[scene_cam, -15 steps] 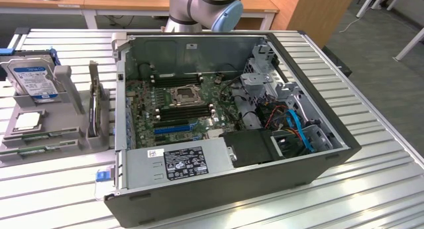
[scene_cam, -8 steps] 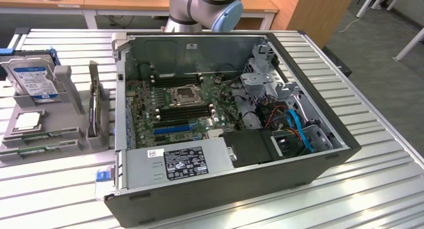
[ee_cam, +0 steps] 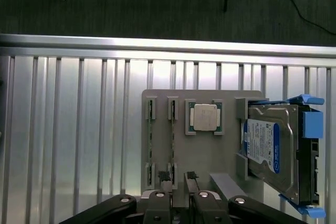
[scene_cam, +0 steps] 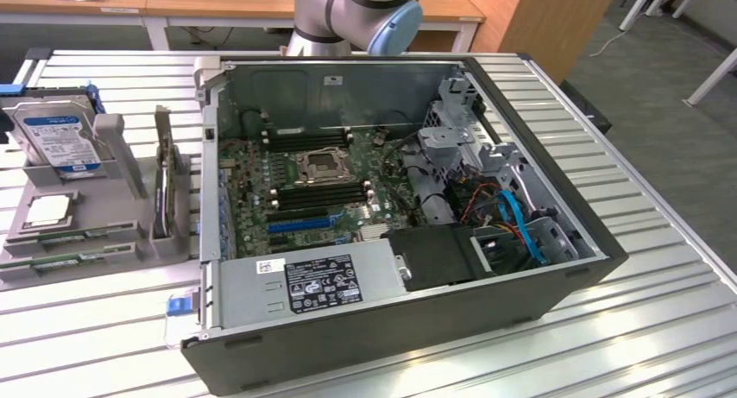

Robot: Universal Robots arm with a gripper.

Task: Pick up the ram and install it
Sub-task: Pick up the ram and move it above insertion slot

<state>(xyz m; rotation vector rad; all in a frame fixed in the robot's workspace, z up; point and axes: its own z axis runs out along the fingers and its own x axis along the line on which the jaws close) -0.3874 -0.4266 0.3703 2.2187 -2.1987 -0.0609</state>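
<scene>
1. The gripper (ee_cam: 177, 178) has its jaws partly apart. A plain gap shows between the two black fingertips (ee_cam: 163, 176), and nothing is clamped in it.
2. Directly under and ahead of the tips is the grey holder (ee_cam: 210, 156), which rests on the slatted table (ee_cam: 79, 129). The gripper hangs over the holder's nearest edge.
3. The nearer ram stick (ee_cam: 172, 129) stands on edge in a holder slot. Its near end is just beside one fingertip. It falls within the gap, but off centre toward that finger.
4. Its long axis runs straight away from the gripper, at right angles to the line on which the jaws close. By this reading the jaws face the stick's flat sides, not its ends.
5. The second ram stick (ee_cam: 150, 129) lies parallel to the first, one slot farther out, beyond the same finger.
6. Past the opposite finger sits the CPU (ee_cam: 205, 116), flat in its recess. The hard drive (ee_cam: 268, 150) stands beyond that, at the holder's far side.
7. In the exterior view, the open computer case (scene_cam: 403, 329) lies on the exterior view's right of the holder. Its memory slots (scene_cam: 323, 191) are well apart from both sticks, so the pick-up is not yet made.
</scene>
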